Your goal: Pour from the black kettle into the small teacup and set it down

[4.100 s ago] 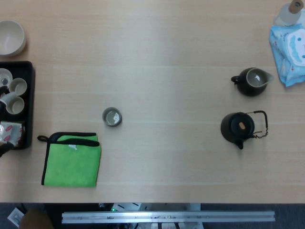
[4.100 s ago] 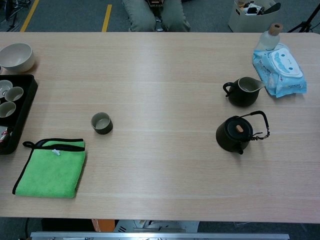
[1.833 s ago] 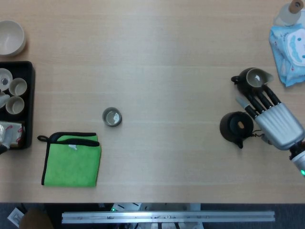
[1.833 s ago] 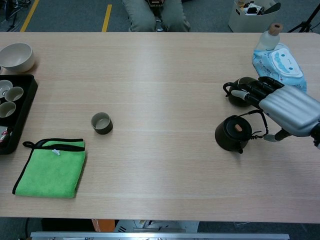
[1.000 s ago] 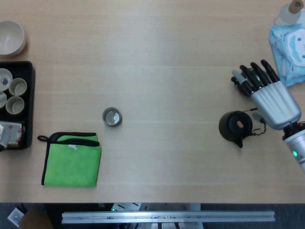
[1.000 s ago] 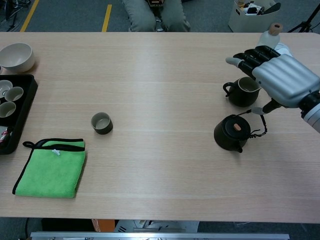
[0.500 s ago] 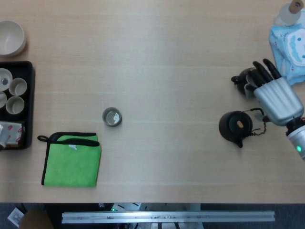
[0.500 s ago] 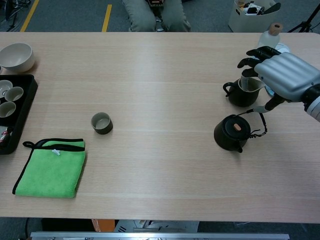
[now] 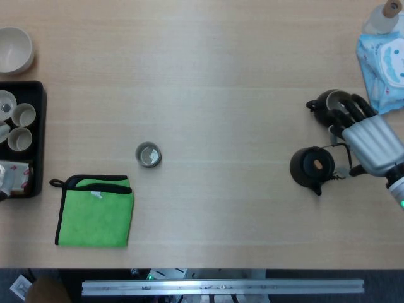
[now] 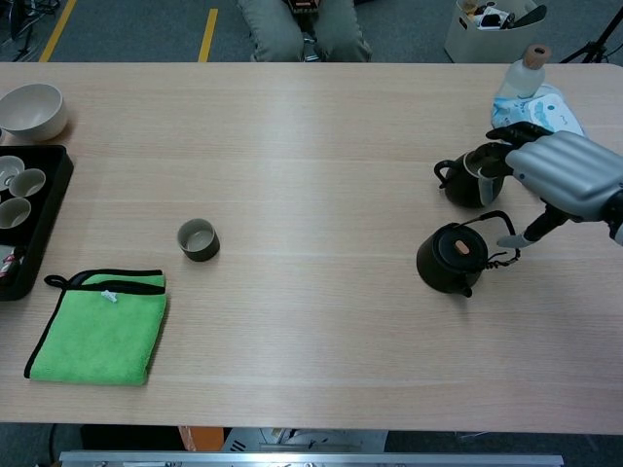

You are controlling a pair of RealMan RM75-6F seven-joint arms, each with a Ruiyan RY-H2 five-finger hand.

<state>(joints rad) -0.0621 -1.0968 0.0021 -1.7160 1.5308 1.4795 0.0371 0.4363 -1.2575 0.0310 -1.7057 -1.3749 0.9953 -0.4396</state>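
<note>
Chest view shows the robot's right hand (image 10: 565, 173), silver-backed with black fingers, poised above the far right of the pale wooden table (image 10: 311, 146), its fingers curled downward over the dark open-topped pitcher (image 10: 471, 178) and its thumb reaching toward the wire bail handle (image 10: 496, 233) of the round black kettle (image 10: 450, 258). The hand holds nothing; whether its thumb touches the handle cannot be told from either camera. The kettle sits just below and inboard of the hand, upright, spout toward the robot, its wooden-knobbed lid in place. The small grey-green teacup (image 10: 198, 239) stands well apart from the hand, far across the table toward the left side, beside a folded green cloth (image 10: 99, 326). The left hand is only just in view, at the left edge over the tray. The kettle looks like cast iron, so it is likely heavy and rigid, and its thin hinged bail may swing as it lifts; a firm hold around the top of the bail seems the best purchase, with care that the loose lid does not slide off when tipped.
</note>
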